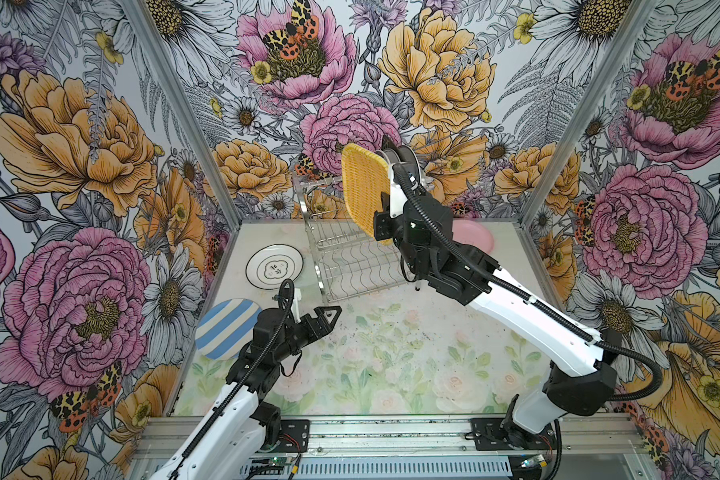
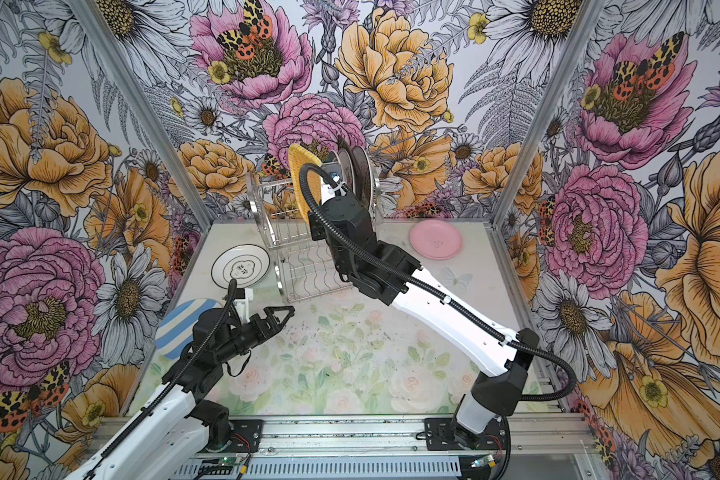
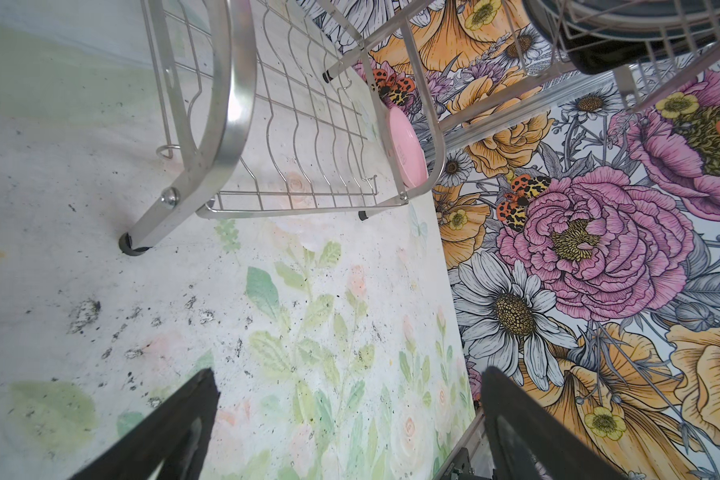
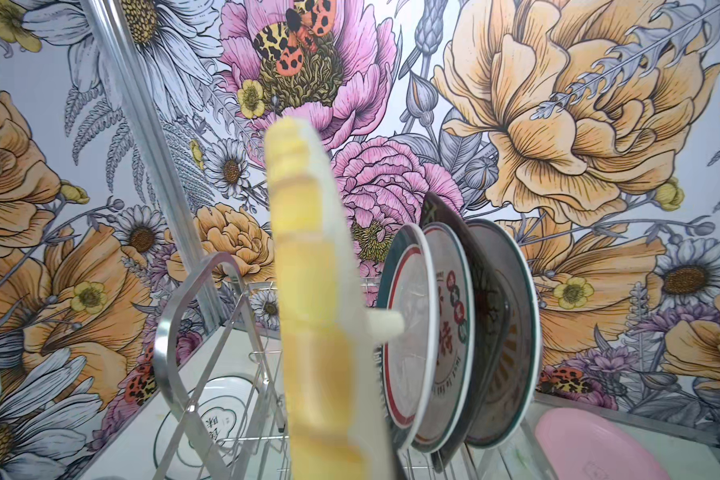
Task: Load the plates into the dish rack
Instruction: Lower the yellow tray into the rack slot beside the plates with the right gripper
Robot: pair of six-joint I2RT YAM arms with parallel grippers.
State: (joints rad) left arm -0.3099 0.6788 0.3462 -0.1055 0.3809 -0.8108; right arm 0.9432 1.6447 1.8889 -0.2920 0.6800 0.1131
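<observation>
My right gripper (image 1: 383, 216) is clamped narrow on one edge of the yellow woven plate (image 1: 364, 191). The plate is held upright at the top tier of the dish rack (image 1: 350, 257). In the right wrist view it shows edge-on (image 4: 312, 311), just beside the racked plates (image 4: 445, 332) and apart from them. I can't tell if its lower edge sits in a slot, since the arm hides that in both top views.

The racked plates stand on edge at the right end of the top tier (image 2: 354, 166): white ones with printed rims and a dark one among them. The lower tier (image 3: 308, 137) holds nothing.

My left gripper (image 1: 329, 316) hovers over the table (image 1: 391, 353) near the rack's front. Its jaws are spread wide with nothing between them, as the left wrist view shows.

Plates lying flat on the table:
- pink plate (image 2: 435, 239), right of the rack near the back wall
- white plate with black rim and printed emblem (image 1: 274, 266), just left of the rack
- blue-white striped plate (image 1: 223, 328), nearer me on the left, partly behind the left arm
</observation>
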